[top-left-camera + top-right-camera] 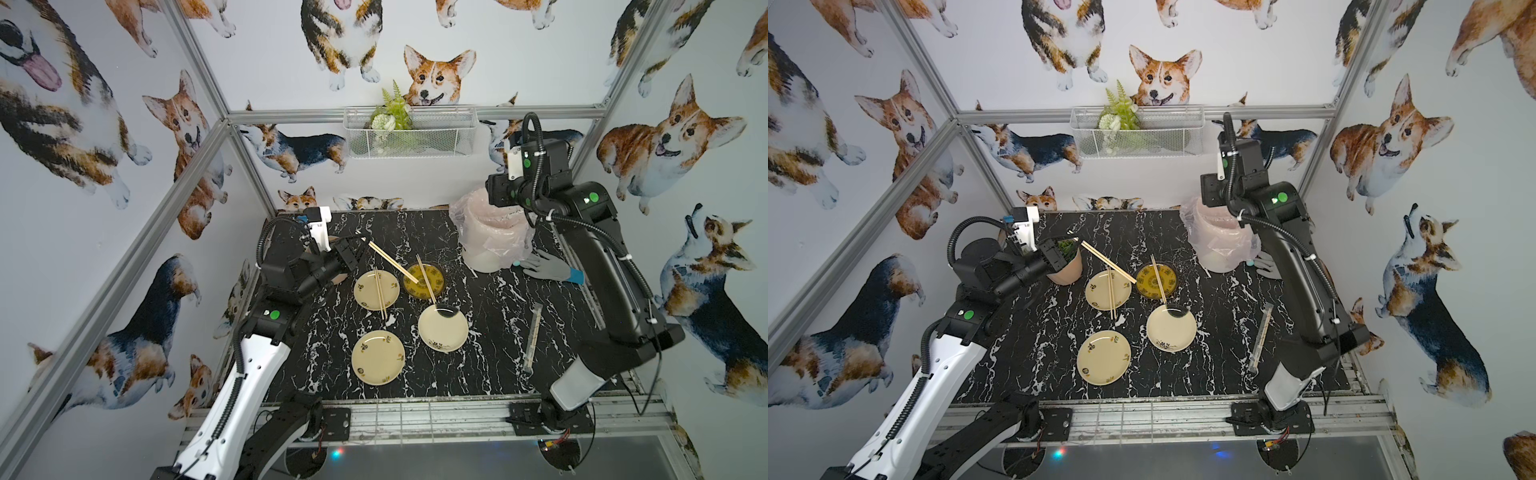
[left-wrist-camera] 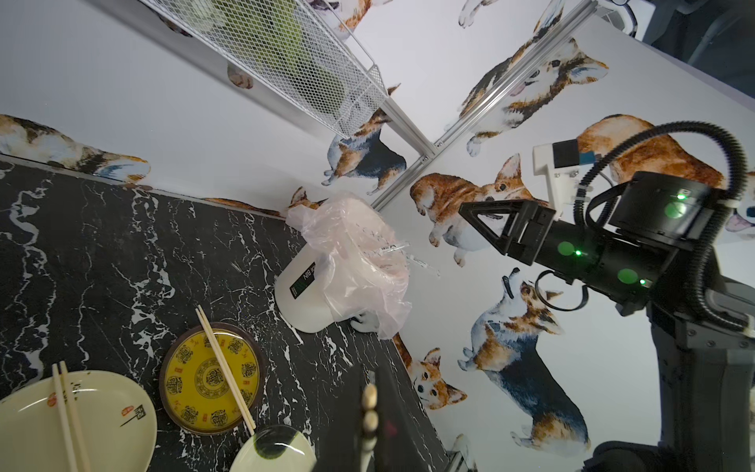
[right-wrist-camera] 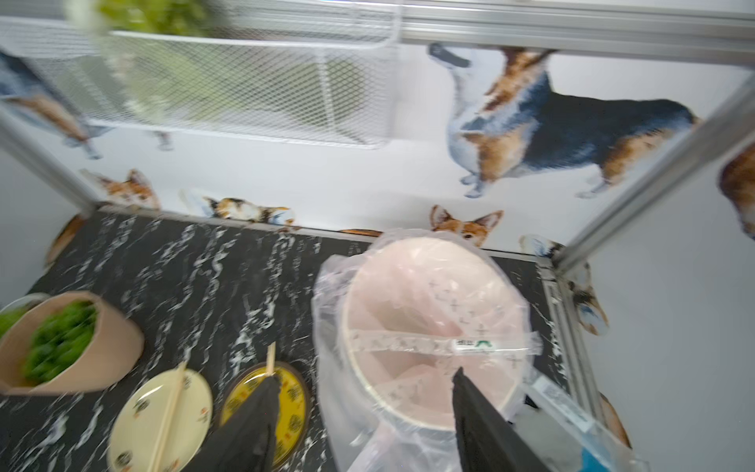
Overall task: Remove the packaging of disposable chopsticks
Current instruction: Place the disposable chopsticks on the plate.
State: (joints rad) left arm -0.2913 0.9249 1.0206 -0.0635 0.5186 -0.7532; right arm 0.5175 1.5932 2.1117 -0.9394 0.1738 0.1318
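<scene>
**Bare Chopsticks in One Grip, Empty Sleeve Across the Bin**

At the far left of the black marble table (image 1: 478,374), a potted plant (image 1: 1064,268) stands just beside the left gripper (image 1: 356,243). The gripper's fingers are pinched tight on one end of a bare pair of chopsticks (image 1: 392,262). The sticks slant out to the right, their free ends reaching toward the yellow plate (image 1: 437,276).

Four plates sit mid-table. The far cream plate (image 1: 365,291) carries a second bare pair (image 1: 379,295), which juts past its near rim. A third bare pair (image 1: 426,279) lies across the yellow plate, with its near tips touching the far rim of the dark-patched cream plate (image 1: 442,334). The near cream plate (image 1: 377,357) lies closest to the camera. On the far wall above them hangs a white wire basket (image 1: 440,137) with greenery in it.

To the right, one wrapped pair (image 1: 533,337) lies flat on the table near the right arm, still inside its clear printed packaging.

At the far right, the right gripper (image 3: 366,374) hangs over the white bin (image 1: 482,259) with its fingers spread apart. An empty sleeve (image 3: 433,342) of clear printed plastic lies across the mouth of the bin, on its crinkly liner. A grey glove (image 1: 544,268) rests on the table just beside the bin.
</scene>
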